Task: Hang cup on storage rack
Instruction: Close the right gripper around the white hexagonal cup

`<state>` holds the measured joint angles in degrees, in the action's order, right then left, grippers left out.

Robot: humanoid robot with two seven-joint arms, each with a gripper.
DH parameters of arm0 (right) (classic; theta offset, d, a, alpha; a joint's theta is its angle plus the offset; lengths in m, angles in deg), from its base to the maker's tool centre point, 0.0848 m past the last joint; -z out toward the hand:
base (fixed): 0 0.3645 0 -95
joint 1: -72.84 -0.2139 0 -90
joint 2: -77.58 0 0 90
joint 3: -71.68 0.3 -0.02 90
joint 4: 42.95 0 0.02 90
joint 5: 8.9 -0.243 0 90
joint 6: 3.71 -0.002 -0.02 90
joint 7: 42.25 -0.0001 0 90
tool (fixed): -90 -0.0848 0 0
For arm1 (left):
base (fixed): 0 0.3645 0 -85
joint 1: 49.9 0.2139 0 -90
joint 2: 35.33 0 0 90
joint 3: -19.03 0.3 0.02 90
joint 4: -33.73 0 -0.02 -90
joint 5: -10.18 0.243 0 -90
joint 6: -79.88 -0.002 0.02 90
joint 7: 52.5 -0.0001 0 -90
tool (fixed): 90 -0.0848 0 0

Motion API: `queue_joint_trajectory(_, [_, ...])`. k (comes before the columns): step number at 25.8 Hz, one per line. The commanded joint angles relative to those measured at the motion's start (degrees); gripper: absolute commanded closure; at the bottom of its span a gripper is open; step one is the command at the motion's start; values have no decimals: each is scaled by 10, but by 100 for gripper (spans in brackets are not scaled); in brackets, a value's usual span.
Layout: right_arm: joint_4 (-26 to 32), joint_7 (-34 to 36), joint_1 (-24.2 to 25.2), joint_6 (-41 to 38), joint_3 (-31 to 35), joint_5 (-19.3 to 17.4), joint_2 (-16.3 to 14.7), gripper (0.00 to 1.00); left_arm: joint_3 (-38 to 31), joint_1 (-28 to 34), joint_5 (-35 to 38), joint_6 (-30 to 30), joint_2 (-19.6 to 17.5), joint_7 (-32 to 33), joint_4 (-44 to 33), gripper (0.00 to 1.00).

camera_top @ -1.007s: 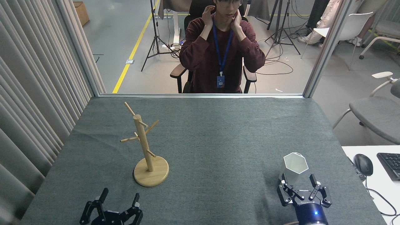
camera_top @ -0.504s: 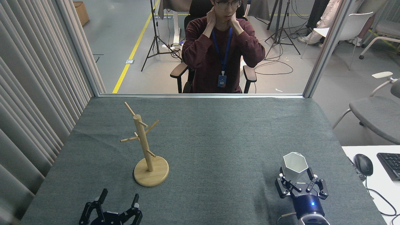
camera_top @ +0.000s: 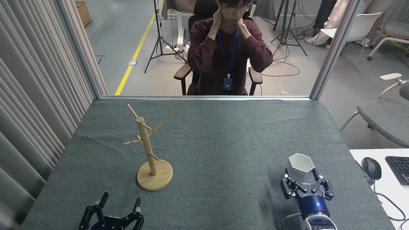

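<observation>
Lettering shows faintly on the black body of the right gripper, too small to read, with a blue light glowing on the wrist below it. Its fingers are clenched on the lower part of the cup, a white plastic tumbler with a hexagonal mouth, flat faceted sides and a greyish inside, standing mouth up near the desk's front right corner. The desk wears a grey-green, felt-like woven cloth.

Well apart, toward the front left, the storage rack stands upright on the cloth: pale smooth wood, a round post with thin pegs angled upward, set in a flat disc base. At the front edge just before it, the left gripper sits with its black fingers spread and nothing between them.

Beyond the far edge a person in a maroon sweater sits in an armchair, blue lanyard and badge hanging down; the badge print is unreadable.
</observation>
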<state>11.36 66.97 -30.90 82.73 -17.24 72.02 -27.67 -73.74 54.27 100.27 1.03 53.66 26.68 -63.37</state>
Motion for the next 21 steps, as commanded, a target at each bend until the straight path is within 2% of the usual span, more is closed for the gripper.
queue_joint_trajectory(1, [-2,3,-1,0,0,-1,-4,2,-2,2,0,0,0,-1,0,0])
queue_joint_trajectory(9, [-15,5,-2,-1,1,-3,-7,2,-2,2,0,0,0,-1,-4,0])
queue_joint_trajectory(21, [-79,17,-50,0,-6,-1,-1,2,-7,3,0,2,-7,-1,-7,0])
